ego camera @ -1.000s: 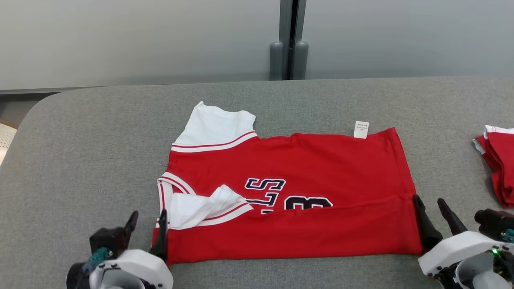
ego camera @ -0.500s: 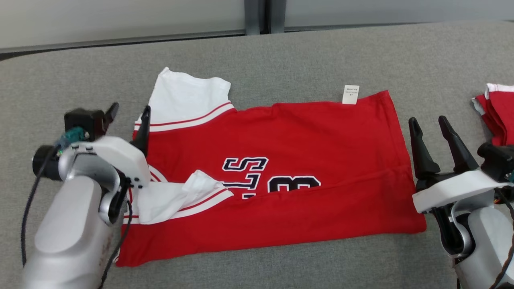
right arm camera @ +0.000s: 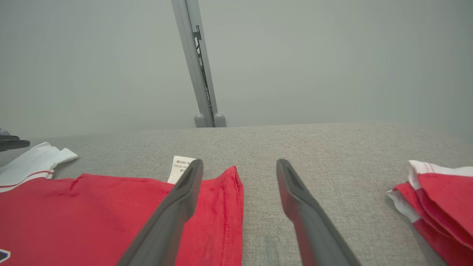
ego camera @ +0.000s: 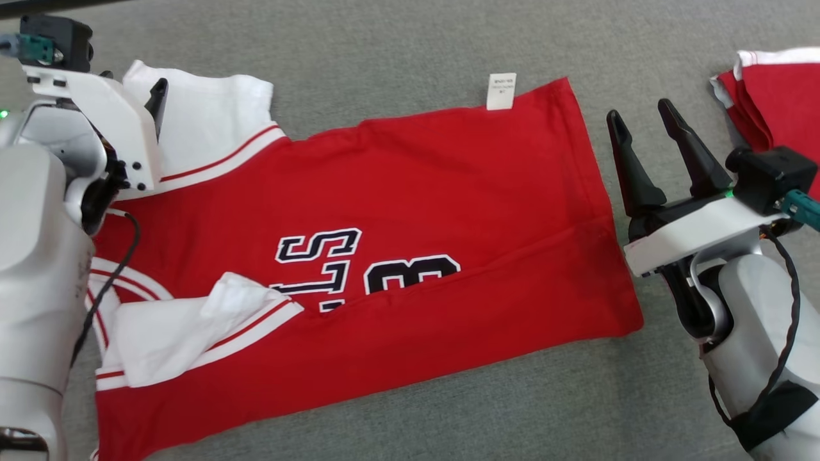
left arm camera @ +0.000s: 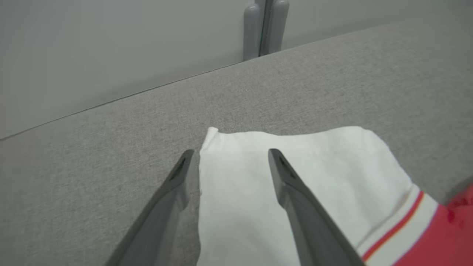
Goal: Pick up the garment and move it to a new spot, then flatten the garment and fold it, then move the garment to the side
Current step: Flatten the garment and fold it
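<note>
Honestly, the jersey [ego camera: 448, 192] lies flat on the grey surface [ego camera: 384, 45], near edge already folded up. The left pincer [left arm camera: 231, 153] straddles the edge of the far white sleeve [ego camera: 211, 115], and the right pincer [ego camera: 640, 110] sits just beside the far hem corner [ego camera: 564, 93]. Both are spread wide and empty. I'd pinch both far corners level, then bring them over evenly.

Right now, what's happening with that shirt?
The red jersey lies spread on the grey table, its near edge folded partly over the lettering. The left end effector, open, straddles the edge of the far white sleeve; the right end effector, open, is poised beside the jersey's far right corner. Neither holds anything. Another red garment lies further right.
</note>
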### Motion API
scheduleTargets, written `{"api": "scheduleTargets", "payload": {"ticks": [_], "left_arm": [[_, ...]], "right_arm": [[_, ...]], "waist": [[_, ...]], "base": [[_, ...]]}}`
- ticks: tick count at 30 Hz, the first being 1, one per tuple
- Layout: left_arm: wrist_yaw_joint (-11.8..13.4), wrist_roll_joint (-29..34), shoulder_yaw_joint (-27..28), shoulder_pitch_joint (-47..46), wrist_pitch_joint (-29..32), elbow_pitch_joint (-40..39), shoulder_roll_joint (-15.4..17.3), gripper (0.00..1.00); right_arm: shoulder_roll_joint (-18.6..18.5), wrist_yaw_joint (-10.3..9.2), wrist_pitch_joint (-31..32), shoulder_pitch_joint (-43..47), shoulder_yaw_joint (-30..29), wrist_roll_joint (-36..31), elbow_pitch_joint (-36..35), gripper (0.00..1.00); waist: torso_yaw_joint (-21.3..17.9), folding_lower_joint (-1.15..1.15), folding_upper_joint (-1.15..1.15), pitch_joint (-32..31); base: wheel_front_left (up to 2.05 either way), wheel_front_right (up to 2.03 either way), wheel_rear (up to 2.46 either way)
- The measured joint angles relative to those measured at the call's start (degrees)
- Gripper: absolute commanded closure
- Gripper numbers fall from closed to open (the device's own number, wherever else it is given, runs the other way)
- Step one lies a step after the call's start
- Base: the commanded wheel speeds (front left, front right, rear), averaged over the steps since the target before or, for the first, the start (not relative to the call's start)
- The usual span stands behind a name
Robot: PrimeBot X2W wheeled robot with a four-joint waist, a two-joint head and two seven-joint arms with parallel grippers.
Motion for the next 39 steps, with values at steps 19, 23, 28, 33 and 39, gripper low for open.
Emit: {"api": "scheduleTargets", "payload": {"ticks": [19, 23, 28, 33, 39], "left_arm": [[-0.4, -2.6, -3.7, -7.0, 3.8, 10.1, 3.0, 0.44], [-0.4, -3.9, -4.7, -7.4, 2.9, 10.0, 2.7, 1.0], [-0.4, -5.6, -6.6, -7.3, -0.9, 7.6, 1.3, 1.0], [-0.4, -9.0, -8.8, -5.1, -6.3, 2.6, -0.6, 1.0], [-0.4, -13.2, -11.8, 1.0, -11.2, -4.5, -1.1, 1.0]], "right_arm": [[-0.8, 0.01, -3.2, -3.8, 3.1, 3.1, 4.3, 0.0], [-0.8, 0.01, -3.6, -4.1, 3.2, 3.2, 5.1, 0.0], [-2.3, 0.01, -3.8, -4.5, 3.1, 3.5, 6.1, 0.0], [-4.4, 0.01, -1.0, -6.3, 4.7, 4.2, 6.5, 0.0], [-8.2, 0.01, 4.4, -7.6, 7.7, 5.9, 9.0, 0.0]], "waist": [[-4.5, 0.0, 0.0, 3.0], [-4.6, 0.0, 0.0, 3.1], [-2.7, 0.0, 0.0, 2.6], [0.8, 0.0, 0.0, 1.4], [6.4, 0.0, 0.0, -0.6]], "base": [[0.0, 0.0, 0.0], [0.0, 0.0, 0.0], [0.0, 0.0, 0.0], [0.0, 0.0, 0.0], [0.0, 0.0, 0.0]]}}
